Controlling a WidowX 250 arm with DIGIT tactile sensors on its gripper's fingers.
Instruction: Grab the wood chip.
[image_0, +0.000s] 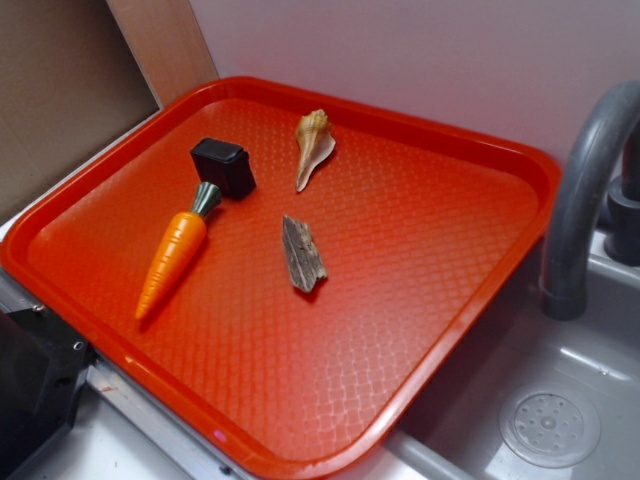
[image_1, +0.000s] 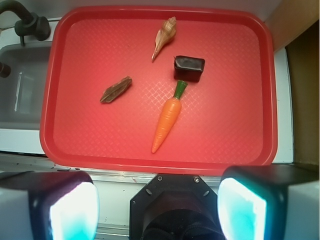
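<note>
You have four things on the red tray (image_0: 480, 290): one wood chip (image_0: 302, 254) lying near the middle, one carrot (image_0: 175, 252), one black cube (image_0: 224, 165), one seashell (image_0: 313, 145). Your tool (image_1: 157, 210) hangs off the tray's near edge, fingers wide apart, holding nothing.

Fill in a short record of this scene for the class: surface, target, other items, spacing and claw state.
surface: red tray beside a grey sink
target: wood chip, lying flat near the tray's middle, untouched
other items: carrot, black cube, seashell
spacing: the chip lies apart from all three; the carrot's green top is close to the cube
claw: claw open, holding nothing, back beyond the tray's edge
</note>
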